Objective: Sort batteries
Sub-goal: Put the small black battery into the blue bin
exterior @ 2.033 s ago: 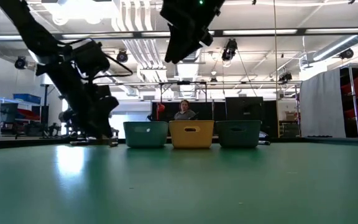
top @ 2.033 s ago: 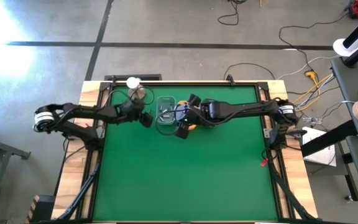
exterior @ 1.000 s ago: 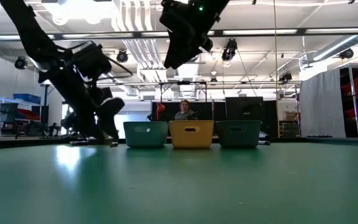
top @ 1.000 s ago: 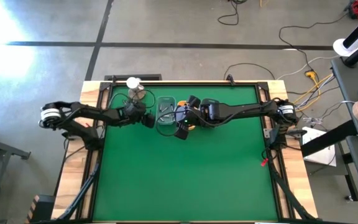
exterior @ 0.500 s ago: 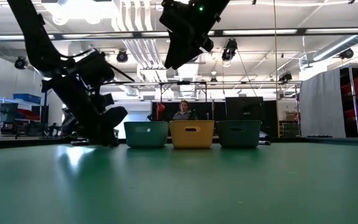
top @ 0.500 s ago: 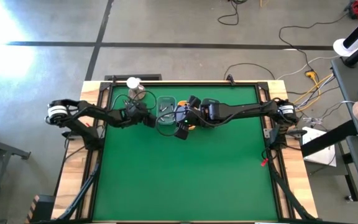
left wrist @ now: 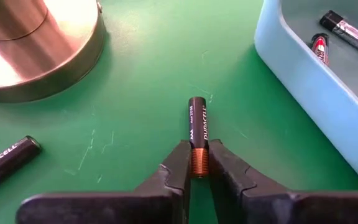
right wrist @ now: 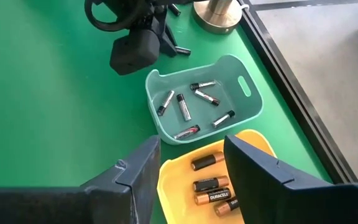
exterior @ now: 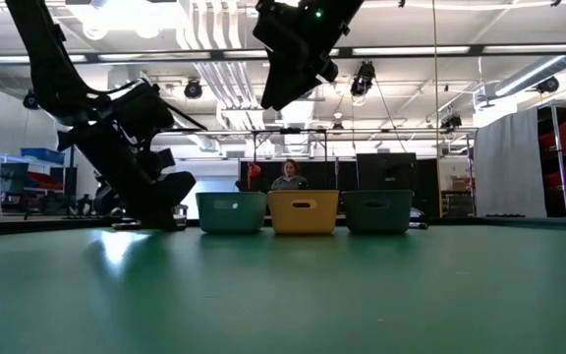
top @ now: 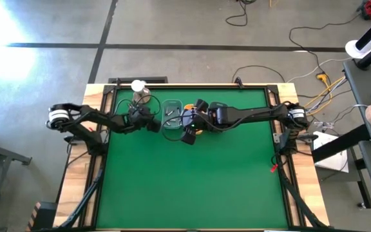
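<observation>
1. while my left gripper [left wrist: 198, 169] sits low on the green table [left wrist: 135, 93] at its far left, its two dark fingers are closed on the coppery end of a slim black battery [left wrist: 197, 134] that lies flat, just beside the pale blue tray [left wrist: 303, 68].
2. my right gripper [right wrist: 188, 174] hangs above the trays with its fingers parted and nothing between them.
3. risk, as i judge it: i hold the battery only at its very end, so when i lift it the long free end may swing or slip out, because the casing is smooth and round.
4. another risk: the blue tray's wall is near, so a low carry could knock the battery against the rim.
5. a second black battery [left wrist: 5, 160] lies loose on the table near my left fingers, and more lie scattered by the metal base [right wrist: 219, 15]; a sideways move could roll them.
6. the blue tray [right wrist: 204, 102] is rounded plastic with a handle slot, holding several thin batteries, silvery and dark.
7. the yellow tray [right wrist: 185, 180] touching it holds fatter copper-and-black batteries.
8. the metal base is a brushed, shiny round disc with an upright post; the table surface is matt green with faint scratches.
</observation>
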`<state>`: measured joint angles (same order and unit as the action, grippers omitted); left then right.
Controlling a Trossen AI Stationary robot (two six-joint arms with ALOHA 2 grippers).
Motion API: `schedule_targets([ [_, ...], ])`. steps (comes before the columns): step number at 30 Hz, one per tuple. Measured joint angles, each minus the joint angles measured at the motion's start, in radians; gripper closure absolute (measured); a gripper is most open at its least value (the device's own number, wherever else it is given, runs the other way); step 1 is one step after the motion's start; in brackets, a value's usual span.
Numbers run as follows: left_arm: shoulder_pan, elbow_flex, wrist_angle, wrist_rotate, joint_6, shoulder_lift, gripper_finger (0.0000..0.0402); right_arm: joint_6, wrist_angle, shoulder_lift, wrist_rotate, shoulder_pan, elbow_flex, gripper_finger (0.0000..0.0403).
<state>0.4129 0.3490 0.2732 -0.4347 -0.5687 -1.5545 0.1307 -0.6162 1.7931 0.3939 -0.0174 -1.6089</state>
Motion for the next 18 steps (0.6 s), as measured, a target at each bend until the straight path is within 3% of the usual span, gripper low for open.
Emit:
schedule_targets([
  [7, 0.002, -0.008, -0.018, 0.043, 0.082, 0.033, 0.0378, 0.000, -0.020, -0.027, 0.000, 0.008, 0.000, 0.0241],
  [18, -0.004, -0.048, -0.026, 0.145, 0.388, 0.100, 0.0378, -0.142, -0.118, -0.157, -0.001, 0.034, 0.006, 0.0225],
])
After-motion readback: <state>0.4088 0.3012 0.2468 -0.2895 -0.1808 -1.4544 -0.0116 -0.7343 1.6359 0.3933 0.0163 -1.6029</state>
